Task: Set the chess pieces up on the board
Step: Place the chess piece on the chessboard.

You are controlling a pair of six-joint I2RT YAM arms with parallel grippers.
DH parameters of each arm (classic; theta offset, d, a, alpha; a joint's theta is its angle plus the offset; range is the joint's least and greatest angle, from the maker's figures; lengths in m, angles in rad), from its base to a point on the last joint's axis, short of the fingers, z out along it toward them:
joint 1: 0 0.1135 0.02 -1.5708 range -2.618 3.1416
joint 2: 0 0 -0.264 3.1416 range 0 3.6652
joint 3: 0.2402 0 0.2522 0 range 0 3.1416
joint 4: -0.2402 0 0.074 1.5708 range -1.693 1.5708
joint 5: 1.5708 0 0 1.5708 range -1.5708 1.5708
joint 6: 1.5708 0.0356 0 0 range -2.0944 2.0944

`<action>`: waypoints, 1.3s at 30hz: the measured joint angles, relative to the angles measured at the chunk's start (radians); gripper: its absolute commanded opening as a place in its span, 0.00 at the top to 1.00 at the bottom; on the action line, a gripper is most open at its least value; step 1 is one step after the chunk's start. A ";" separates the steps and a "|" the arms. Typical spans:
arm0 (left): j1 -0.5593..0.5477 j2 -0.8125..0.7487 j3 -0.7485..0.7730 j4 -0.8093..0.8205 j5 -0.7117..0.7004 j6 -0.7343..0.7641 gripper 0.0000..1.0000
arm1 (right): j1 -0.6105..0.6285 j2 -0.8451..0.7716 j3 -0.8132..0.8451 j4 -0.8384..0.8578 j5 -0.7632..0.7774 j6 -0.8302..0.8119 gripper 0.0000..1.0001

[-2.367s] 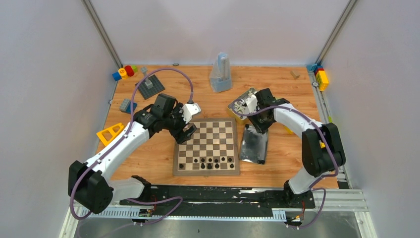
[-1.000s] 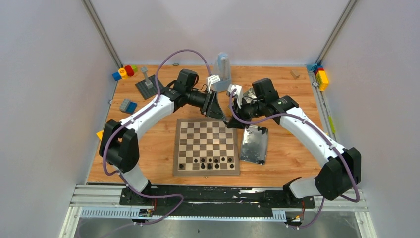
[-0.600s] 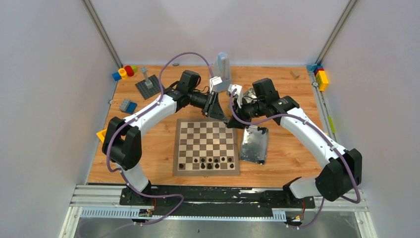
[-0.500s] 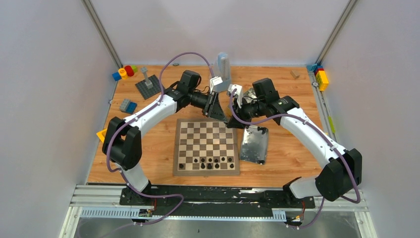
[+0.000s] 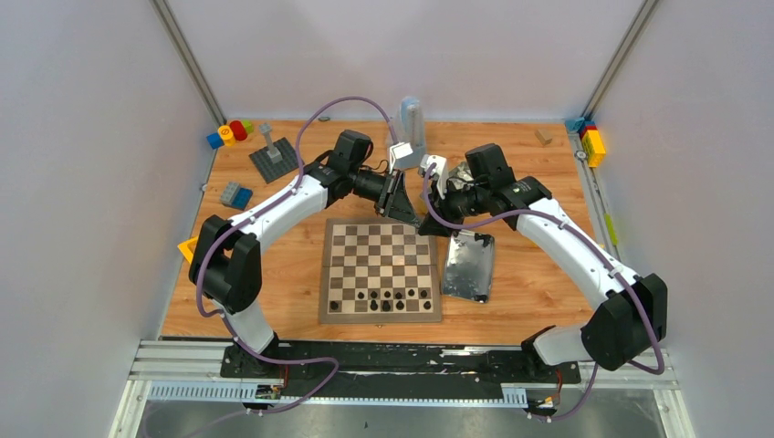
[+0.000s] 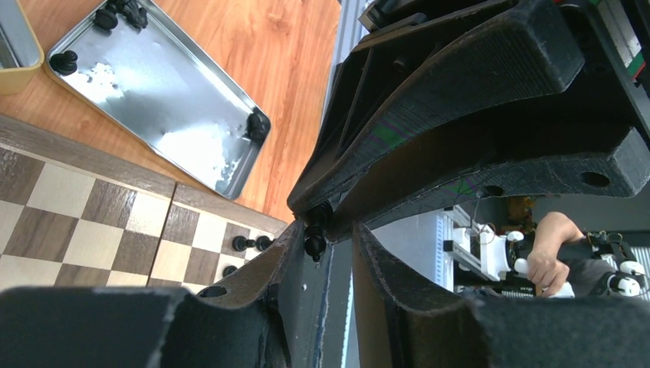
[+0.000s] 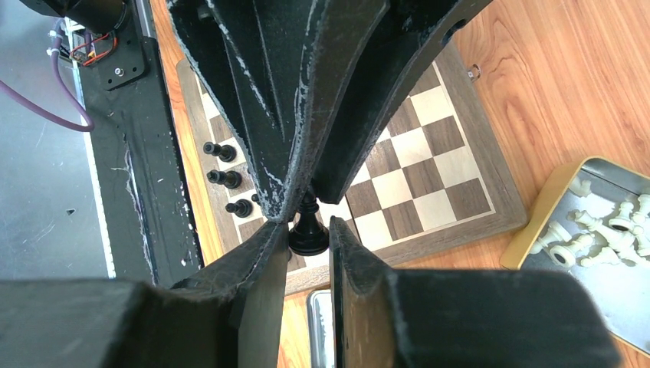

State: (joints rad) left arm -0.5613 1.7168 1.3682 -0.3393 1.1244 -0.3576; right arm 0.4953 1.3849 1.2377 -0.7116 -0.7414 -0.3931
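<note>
The board [image 5: 326, 274] lies at the table's middle, with several black chess pieces [image 5: 383, 298] on its near row. Both grippers meet tip to tip above the board's far right corner. My right gripper [image 7: 306, 224] is shut on the base of a black chess piece [image 7: 308, 236]. My left gripper [image 6: 329, 230] stands narrowly open around that piece's head [image 6: 315, 234]. The head touches one finger [image 6: 295, 253], and a gap shows to the other. From above, the left gripper [image 5: 410, 214] and right gripper [image 5: 427, 225] hide the piece.
A silver tin lid [image 5: 467, 269] with a few black pieces lies right of the board. A yellow-rimmed tin [image 7: 536, 222] holds white pieces. A grey studded plate [image 5: 276, 160], toy blocks [image 5: 230, 132] and a clear container [image 5: 409, 128] stand along the back.
Both arms swung in from the board's sides and met over its far edge. Over the last second the left jaws narrowed around the piece's head; the arms barely moved.
</note>
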 measured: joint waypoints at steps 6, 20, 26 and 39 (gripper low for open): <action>0.000 0.000 0.000 -0.002 0.000 0.006 0.69 | 0.001 -0.010 0.000 0.002 0.008 0.000 0.98; 0.000 0.000 0.000 -0.016 0.000 0.029 0.98 | 0.001 -0.018 0.000 0.006 0.016 0.000 0.79; 0.000 0.000 0.000 -0.037 -0.009 0.056 1.00 | 0.002 -0.025 -0.007 0.013 0.044 -0.004 0.46; -0.002 -0.180 -0.005 -0.355 -0.264 0.462 0.96 | -0.011 -0.220 -0.157 0.021 0.171 -0.039 0.39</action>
State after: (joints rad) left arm -0.5632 1.5364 1.3628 -0.6941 0.8604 0.1043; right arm 0.4839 1.1652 1.0805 -0.6907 -0.5709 -0.4320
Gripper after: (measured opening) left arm 0.166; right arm 0.612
